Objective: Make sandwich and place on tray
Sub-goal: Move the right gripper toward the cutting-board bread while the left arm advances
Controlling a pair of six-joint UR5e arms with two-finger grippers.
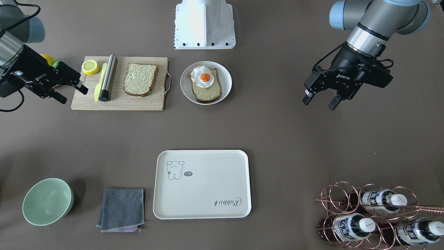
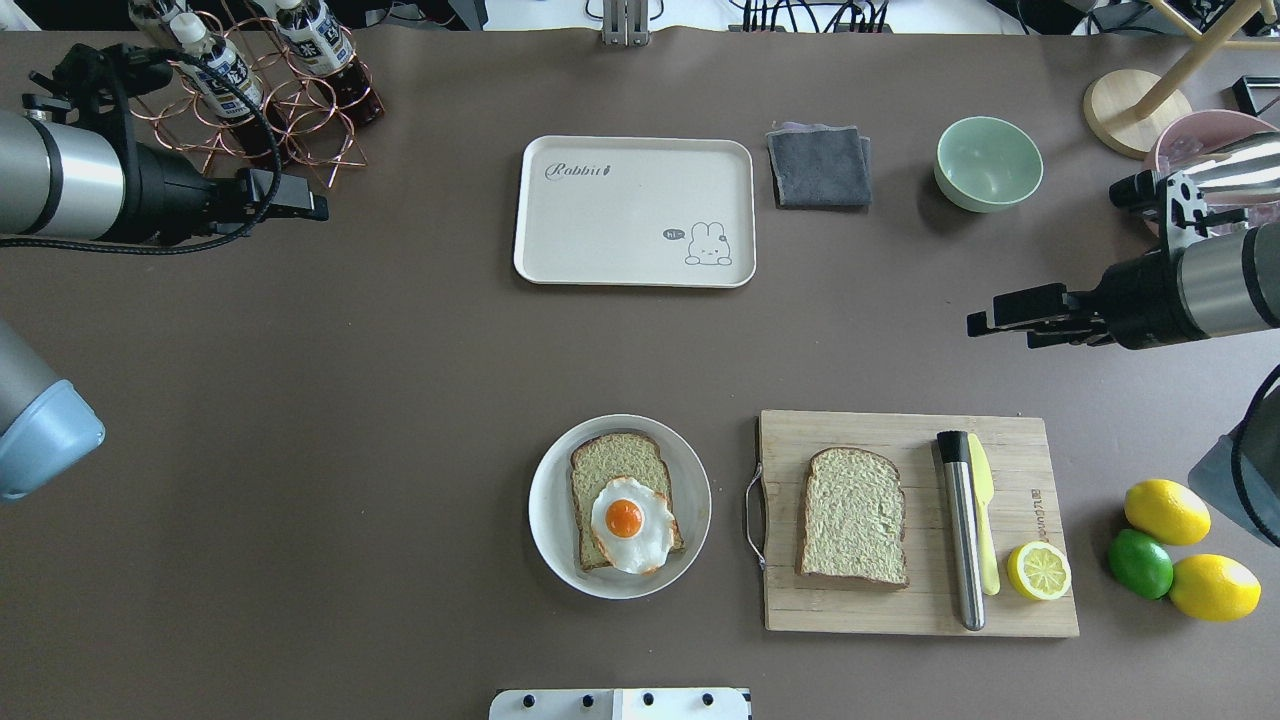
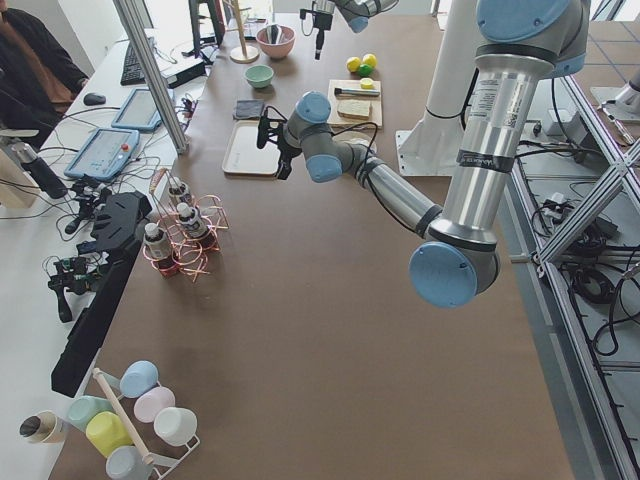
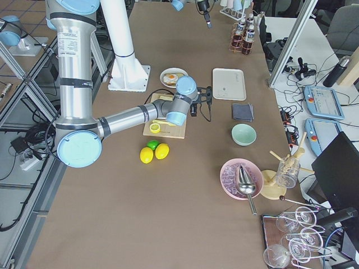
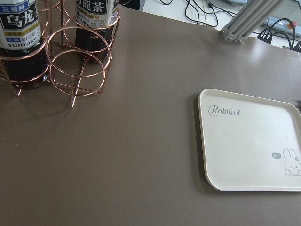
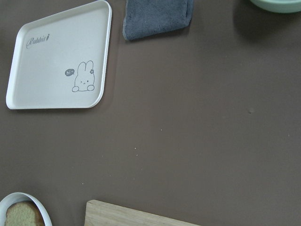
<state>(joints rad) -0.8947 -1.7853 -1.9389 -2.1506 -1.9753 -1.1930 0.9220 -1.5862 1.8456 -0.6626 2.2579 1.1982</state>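
The sandwich is in parts. One bread slice [image 2: 612, 462] with the fried egg [image 2: 628, 522] on it lies on a round white plate [image 2: 545, 500]. The second bread slice [image 2: 853, 515] lies on the wooden cutting board [image 2: 900, 610]. The cream tray [image 2: 620, 220] with "Rabbit" script is bare at the far middle; it also shows in the left wrist view [image 5: 249, 141] and the right wrist view [image 6: 51, 66]. My left gripper [image 1: 321, 101] hangs open and empty above the table's left side, near the bottle rack. My right gripper [image 1: 72, 95] is open and empty, above the table beyond the board's right end.
On the board lie a steel cylinder [image 2: 962, 530], a yellow knife [image 2: 983, 520] and a lemon half [image 2: 1038, 571]. Two lemons and a lime [image 2: 1140, 563] sit to its right. A grey cloth [image 2: 818, 165], a green bowl [image 2: 988, 163] and a copper bottle rack [image 2: 270, 100] stand along the far side.
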